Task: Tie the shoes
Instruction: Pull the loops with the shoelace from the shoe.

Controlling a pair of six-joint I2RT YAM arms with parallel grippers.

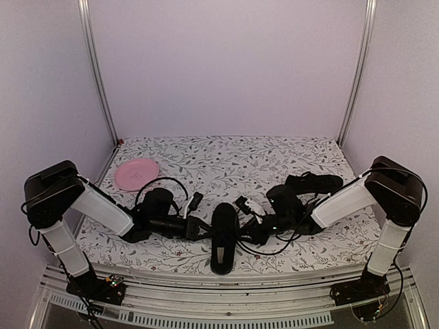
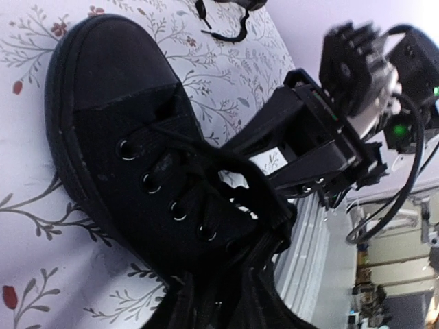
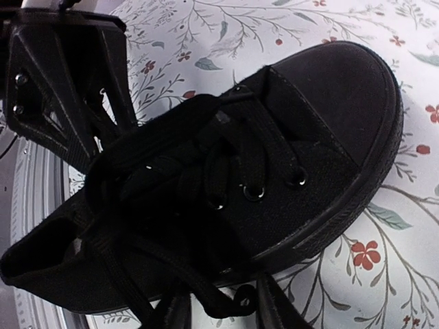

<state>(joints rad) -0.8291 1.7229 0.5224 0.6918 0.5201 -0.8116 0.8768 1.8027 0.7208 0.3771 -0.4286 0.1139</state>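
**Position.** One shoe (image 1: 223, 241) lies lengthwise at the lower centre of the top view, close to the near table edge. The second shoe (image 1: 314, 182) sits well apart at right of centre, beside the right arm. The pink plate (image 1: 136, 173), at the left, is not involved.

**Grippers.** Both are at the near shoe's lacing. The left gripper (image 1: 204, 227) comes in from the left of the frame and the right gripper (image 1: 241, 233) from the right. The laces (image 3: 230, 171) are untied. In both wrist views they lie in loose loops over the tongue, with strands running off the lower edge of each frame towards the fingers.

**Claw state.** Partly open and closing on both sides. The fingers are black against black lace and canvas, so I cannot tell whether a strand lies between them.

**Judgement.** The step in hand looks like taking one lace end in each claw. No knot is formed, and the second shoe is untouched.

**Recommendations.**
- Make sure each claw has a single strand, not the tongue or a doubled loop.
- Pinch near the free end, so you have slack to cross.
- Draw outwards gently, because the light shoe will likely slide or lift.
- Keep the two wrists apart when crossing, as they are very near each other.
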